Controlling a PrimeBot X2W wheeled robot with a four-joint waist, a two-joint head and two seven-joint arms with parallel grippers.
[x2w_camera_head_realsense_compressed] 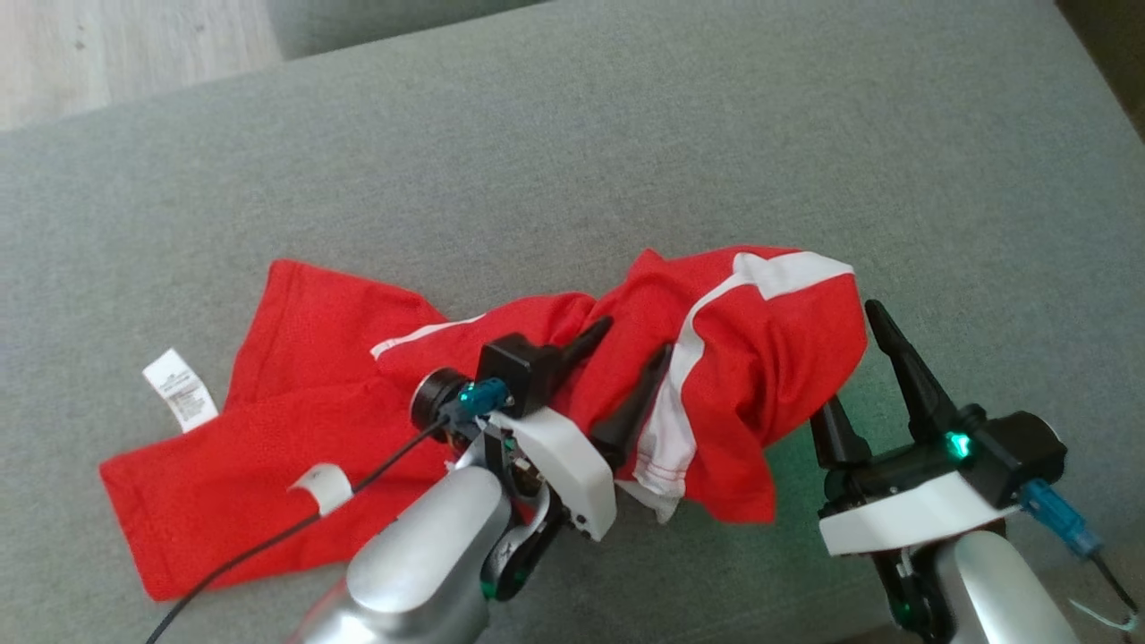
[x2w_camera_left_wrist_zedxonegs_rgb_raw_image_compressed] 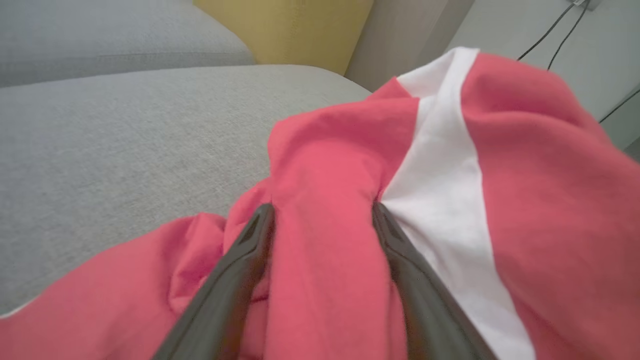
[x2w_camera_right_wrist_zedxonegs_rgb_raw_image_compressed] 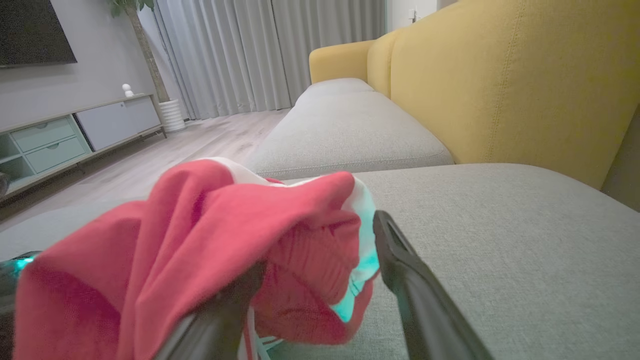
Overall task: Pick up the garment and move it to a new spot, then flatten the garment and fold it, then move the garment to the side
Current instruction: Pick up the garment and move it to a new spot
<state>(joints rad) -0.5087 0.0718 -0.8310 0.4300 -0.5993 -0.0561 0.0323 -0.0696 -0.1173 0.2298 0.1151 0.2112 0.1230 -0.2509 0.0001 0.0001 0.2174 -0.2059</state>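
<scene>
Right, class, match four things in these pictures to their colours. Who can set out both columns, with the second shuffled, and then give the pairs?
Things:
1. garment
2. care label
3. backrest
4. seat cushion

Colours:
A. grey
B. yellow
C. red with white stripes
D. white with small print

Pairs: 1-C, 2-D, 3-B, 4-A

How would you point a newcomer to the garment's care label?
Start at the wide grey fabric sofa cushion, where a crumpled red mesh garment with white stripes lies. At its left edge in the head view, a small white rectangular label sticks out onto the grey. Unlike the stripes, it carries tiny dark print.
</scene>
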